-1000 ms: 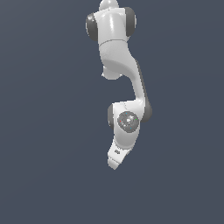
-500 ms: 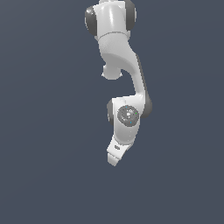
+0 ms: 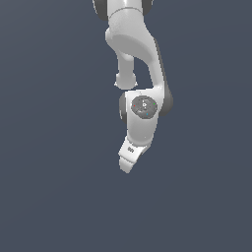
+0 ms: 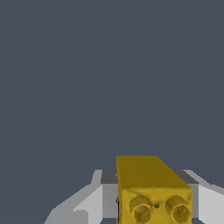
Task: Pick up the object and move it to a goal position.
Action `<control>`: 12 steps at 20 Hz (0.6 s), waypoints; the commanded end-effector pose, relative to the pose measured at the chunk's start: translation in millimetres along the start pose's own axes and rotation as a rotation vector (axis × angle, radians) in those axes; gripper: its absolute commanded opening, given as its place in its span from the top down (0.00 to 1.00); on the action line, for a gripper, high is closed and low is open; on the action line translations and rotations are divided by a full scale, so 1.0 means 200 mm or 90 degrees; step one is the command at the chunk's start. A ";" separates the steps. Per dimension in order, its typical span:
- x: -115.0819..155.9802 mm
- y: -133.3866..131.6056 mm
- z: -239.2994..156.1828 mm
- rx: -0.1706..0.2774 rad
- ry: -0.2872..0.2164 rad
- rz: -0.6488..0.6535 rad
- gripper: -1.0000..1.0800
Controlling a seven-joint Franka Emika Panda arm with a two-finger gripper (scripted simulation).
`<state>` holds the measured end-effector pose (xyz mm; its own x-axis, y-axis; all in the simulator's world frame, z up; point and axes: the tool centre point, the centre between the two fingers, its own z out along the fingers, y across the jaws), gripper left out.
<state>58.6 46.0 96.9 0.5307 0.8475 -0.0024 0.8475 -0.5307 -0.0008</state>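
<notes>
Pincer (image 4: 154,202) fingers (image 4: 94,203) stand closed against both sides of the yellow cube (image 4: 153,186), which sits between them with round studded marks on its near face. Seen from outside, the white Panda arm (image 3: 140,54) hangs downward, its pincer (image 3: 127,165) hiding the cube against plain grey.

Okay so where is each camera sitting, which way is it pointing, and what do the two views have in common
Exterior view: sits off the arm, facing the white Panda arm against plain grey; the gripper hangs at its lower end. No cube is visible here.
Wrist view: rides on the wrist, looking along the fingers at the yellow block between them.
Shared: the gripper and the grey background only; the block shows only in the wrist view.
</notes>
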 end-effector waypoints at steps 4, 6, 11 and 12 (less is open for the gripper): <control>-0.08 -0.09 -0.23 -0.001 0.000 0.000 1.00; -0.11 -0.13 -0.31 -0.001 0.000 0.000 1.00; -0.18 -0.21 -0.52 -0.001 0.000 0.000 1.00; -0.19 -0.23 -0.56 -0.001 0.000 0.000 1.00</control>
<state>6.6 39.1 196.8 0.5307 0.8475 -0.0027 0.8475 -0.5307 0.0011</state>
